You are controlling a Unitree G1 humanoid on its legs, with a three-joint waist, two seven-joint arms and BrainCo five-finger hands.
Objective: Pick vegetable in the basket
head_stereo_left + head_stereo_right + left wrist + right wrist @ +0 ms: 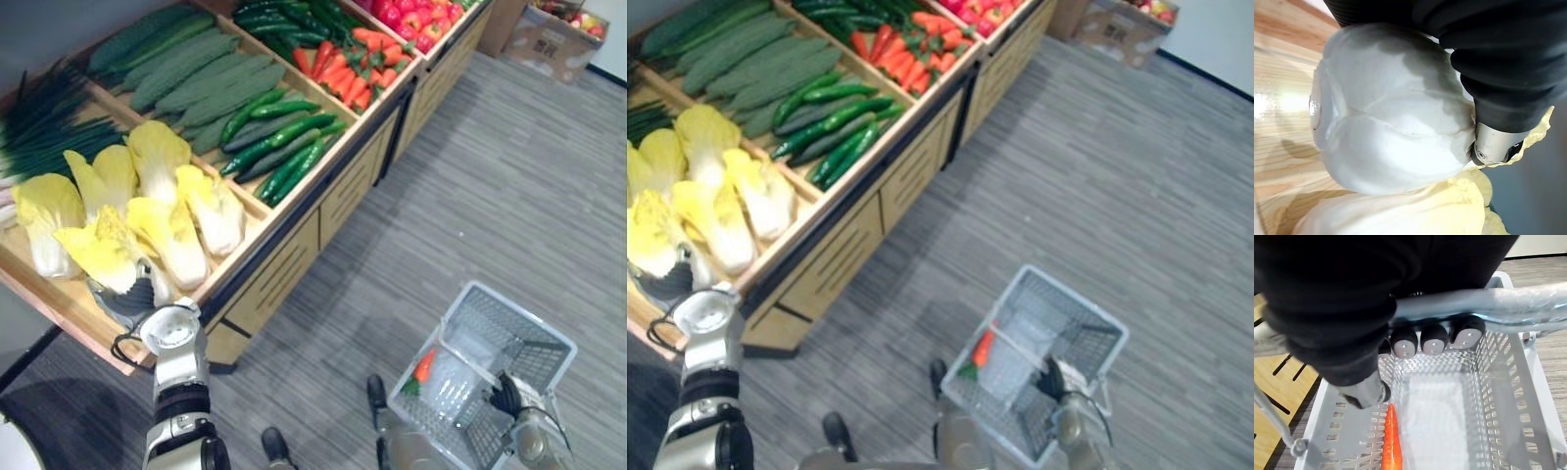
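Grey plastic basket [549,338], perforated walls, matt; its handle [1474,301] smooth, glossy. White base of cabbage [1391,132] smooth, waxy sheen. Bench [1278,142] pale wood, grain showing, slight gloss. Floor [509,196] grey carpet, ribbed, matt. Carrot [1392,440] shiny.

A cabbage [1391,112] hides much of the left hand [1508,63]; the carrot [1391,440] is cut off.

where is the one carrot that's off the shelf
The carrot lies in the grey basket, by its wall nearest the vegetable stand, lower right in the eye views; the right hand holds that basket.
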